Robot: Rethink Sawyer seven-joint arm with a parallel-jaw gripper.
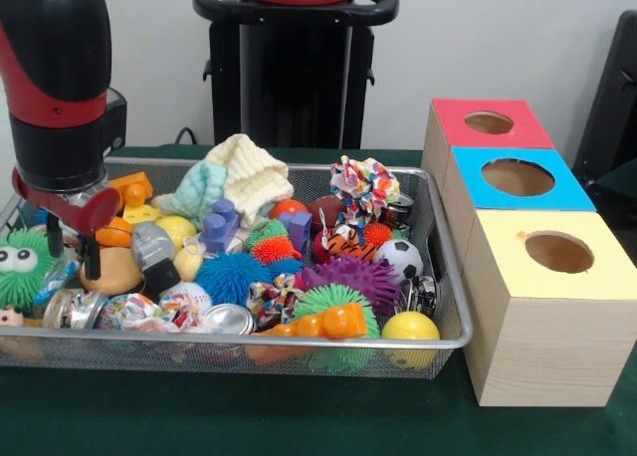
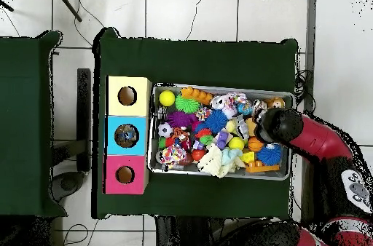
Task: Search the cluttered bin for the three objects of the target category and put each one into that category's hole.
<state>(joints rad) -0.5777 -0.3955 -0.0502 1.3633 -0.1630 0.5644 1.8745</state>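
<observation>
The cluttered bin (image 1: 299, 345) is a wide silver wire-mesh basket heaped with toys; it also shows in the overhead view (image 2: 218, 87). My gripper (image 1: 72, 262) hangs low over the bin's left end in the front view, and its black fingers (image 1: 92, 260) stand apart, open, with nothing held. One finger is next to a tan rounded toy (image 1: 117, 274). A green fuzzy toy with eyes (image 1: 20, 267) lies just left of the gripper. In the overhead view the red arm's black end is over the bin. Three wooden boxes have one hole each: red (image 1: 489, 122), blue (image 1: 518, 177), yellow (image 1: 558, 252).
In the bin lie a yellow ball (image 1: 410, 327), a soccer ball (image 1: 401, 259), purple (image 1: 353, 277), blue (image 1: 231, 275) and green (image 1: 333, 302) spiky balls, a knitted cloth (image 1: 244, 172) and an orange toy (image 1: 323, 325). The boxes stand against the bin's right end.
</observation>
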